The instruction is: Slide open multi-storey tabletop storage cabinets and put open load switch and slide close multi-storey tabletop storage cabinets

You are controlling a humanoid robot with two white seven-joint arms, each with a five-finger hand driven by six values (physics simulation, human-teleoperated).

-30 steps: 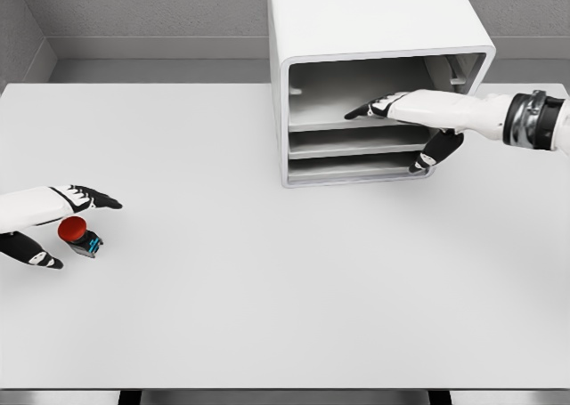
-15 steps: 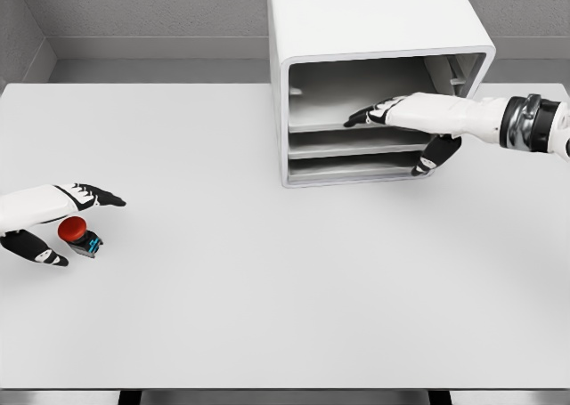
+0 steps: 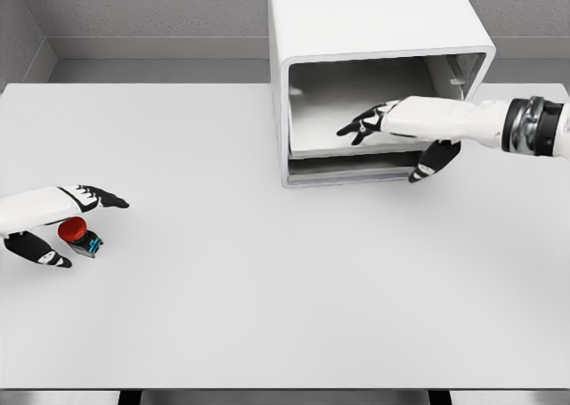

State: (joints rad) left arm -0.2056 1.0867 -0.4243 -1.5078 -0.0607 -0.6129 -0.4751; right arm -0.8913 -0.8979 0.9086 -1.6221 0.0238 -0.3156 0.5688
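- At the far left of your head view, your left hand (image 3: 55, 218) is hovering over the load switch (image 3: 78, 234), with the fingers stretched flat above it and the thumb hanging below and to its left; the fingers are relaxed and spread, not clamping anything.
- Under that hand, the load switch is sitting on the white table (image 3: 267, 280), showing you its red round cap and dark base with a blue spot, well apart from the cabinet.
- Toward the upper middle, the white storage cabinet (image 3: 374, 22) is standing upright on the table's far side, with its open front facing you.
- Inside it, the upper tray (image 3: 316, 129) is lying with its front edge at the cabinet's mouth, and a lower tray (image 3: 347, 166) is showing beneath it.
- On the right, your right hand (image 3: 401, 133) is reaching in from the right edge, with dark fingertips spread over the upper tray and the thumb pointing down beside the lower tray; you cannot tell whether it is gripping the tray's edge.
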